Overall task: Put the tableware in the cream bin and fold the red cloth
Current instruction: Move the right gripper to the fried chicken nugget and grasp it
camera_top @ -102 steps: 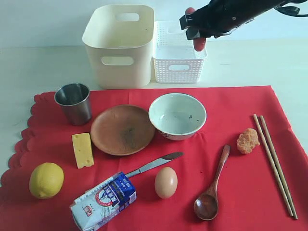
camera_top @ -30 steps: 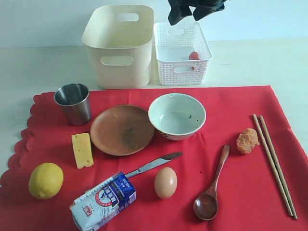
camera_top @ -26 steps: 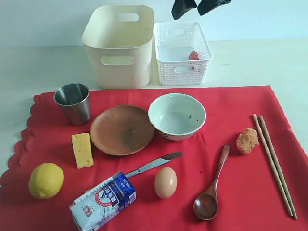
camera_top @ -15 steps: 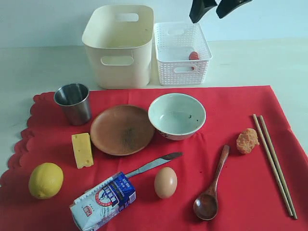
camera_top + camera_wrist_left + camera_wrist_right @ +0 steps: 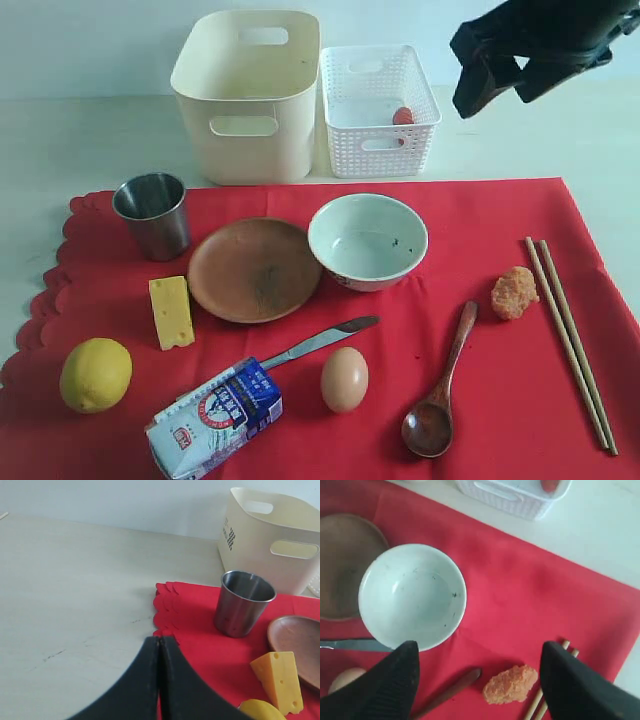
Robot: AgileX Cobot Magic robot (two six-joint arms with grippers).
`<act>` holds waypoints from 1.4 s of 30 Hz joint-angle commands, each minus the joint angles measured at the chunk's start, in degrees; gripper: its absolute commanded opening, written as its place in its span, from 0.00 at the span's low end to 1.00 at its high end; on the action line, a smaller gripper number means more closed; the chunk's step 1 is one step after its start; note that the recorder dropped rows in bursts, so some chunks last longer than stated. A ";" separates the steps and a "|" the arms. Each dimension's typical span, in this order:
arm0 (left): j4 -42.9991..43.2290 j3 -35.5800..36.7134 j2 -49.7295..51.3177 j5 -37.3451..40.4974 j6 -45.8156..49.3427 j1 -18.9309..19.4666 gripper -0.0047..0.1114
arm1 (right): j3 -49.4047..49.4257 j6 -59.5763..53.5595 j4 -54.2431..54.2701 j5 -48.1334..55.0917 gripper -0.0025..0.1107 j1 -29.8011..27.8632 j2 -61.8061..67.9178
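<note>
Cup [image 5: 152, 213] 1 | plate [image 5: 253, 268] 1 | bowl [image 5: 367, 240] 1 | spoon [image 5: 430, 425] 1 | chopsticks [image 5: 568, 345] 2

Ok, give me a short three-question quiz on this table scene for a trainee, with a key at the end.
1. True or false: the steel cup already sits inside the cream bin.
2. What lies in the white lattice basket? A) a banana B) a small red item C) a fork
3. Which stands open: the left gripper or the right gripper?
Key: 1 false, it stands on the red cloth; 2 B; 3 the right gripper.
</note>
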 commanded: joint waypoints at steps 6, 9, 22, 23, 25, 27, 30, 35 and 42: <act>-0.41 0.19 -0.36 -0.26 0.02 0.09 0.04 | 15.50 3.36 -4.27 -8.85 0.59 0.09 -2.34; -0.41 0.19 -0.36 -0.26 0.14 0.09 0.04 | 17.49 4.15 -4.27 -10.91 0.59 0.09 -2.26; -0.41 0.19 -0.36 -0.26 0.03 0.09 0.04 | 19.06 7.95 -6.81 -10.34 0.54 0.09 4.02; -0.41 0.19 -0.36 -0.26 0.03 0.09 0.04 | 19.06 8.77 -7.82 -10.34 0.54 0.09 4.83; -0.41 0.19 -0.36 -0.26 0.03 0.09 0.04 | 19.06 9.80 -8.86 -10.34 0.54 0.09 6.41; -0.41 0.19 -0.36 -0.26 0.03 0.09 0.04 | 19.06 10.34 -9.20 -10.03 0.54 0.09 8.07; -0.41 0.19 -0.36 -0.26 0.03 0.09 0.04 | 19.06 11.42 -9.20 -9.88 0.54 0.09 9.95; -0.41 0.19 -0.36 -0.26 0.03 0.09 0.04 | 19.06 11.42 -9.20 -9.14 0.54 0.09 12.35; -0.41 0.19 -0.36 -0.26 0.03 0.09 0.04 | 19.06 12.01 -9.20 -9.01 0.55 0.09 14.29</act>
